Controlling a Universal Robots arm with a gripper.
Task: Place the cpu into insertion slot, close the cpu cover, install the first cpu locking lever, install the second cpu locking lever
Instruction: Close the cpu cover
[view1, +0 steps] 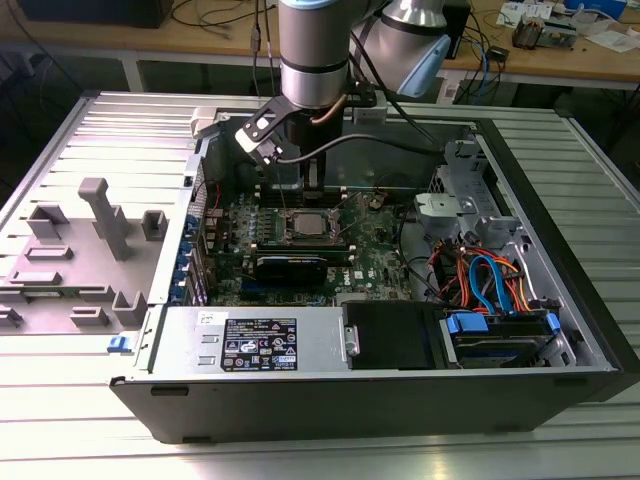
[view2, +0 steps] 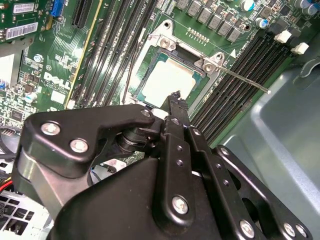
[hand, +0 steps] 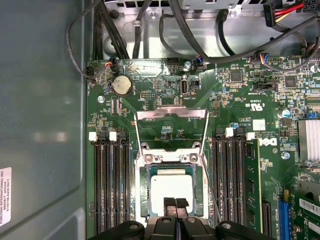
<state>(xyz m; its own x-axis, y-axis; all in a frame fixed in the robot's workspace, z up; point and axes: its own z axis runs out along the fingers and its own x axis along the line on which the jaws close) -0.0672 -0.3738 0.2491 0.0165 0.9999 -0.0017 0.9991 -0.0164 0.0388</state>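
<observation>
1. Hovering low over the socket (hand: 170, 158), the arm (view1: 315, 50) reaches down into the open computer case (view1: 400, 400), which lies on its side on the slatted metal desk (view1: 60, 430).
2. Jaws are closed, tips pressed together, gripping nothing. In both wrist views the tips sit over one edge of the chip (hand: 171, 185); can't tell if they touch it.
3. Chip lies flat inside the socket, silver top up, square to the rim.
4. Cover (hand: 170, 112) is open, swung back away from the chip. The green board (hand: 240, 100) shows through its cut-out.
5. In the second wrist view one thin lever (view2: 245, 80) runs out from a socket corner across the memory slots (view2: 235, 75), not latched.
6. Memory slots flank the socket on both sides.
</observation>
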